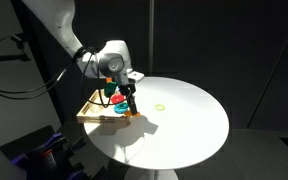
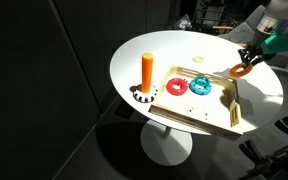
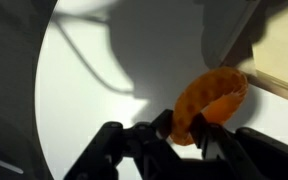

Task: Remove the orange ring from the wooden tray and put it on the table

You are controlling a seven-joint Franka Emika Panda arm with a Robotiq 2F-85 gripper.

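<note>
- Pincer (image 2: 247, 61) clamped tight on the orange ring (image 2: 242, 71), held in the air
- Wooden tray (image 2: 199, 110) just beside and below the pincer, white table (image 2: 134, 55) underneath

I've got the orange ring (image 3: 210, 98) pinched between the fingers of my gripper (image 3: 189, 123). It's a small flat donut, tilted up on edge. In the wrist view it hangs over white tabletop, just beside the corner of the wooden tray (image 3: 279, 55). In an exterior view the ring (image 2: 242, 70) sits right at the tray's far corner; I can't tell if it touches anything below. The tray (image 2: 220, 106) is shallow, square, light wood with a low rim, and an upright orange peg (image 2: 147, 72) stands beside it on its own base. The tray lies flat on the round white table (image 2: 164, 48), toward one side.
</note>
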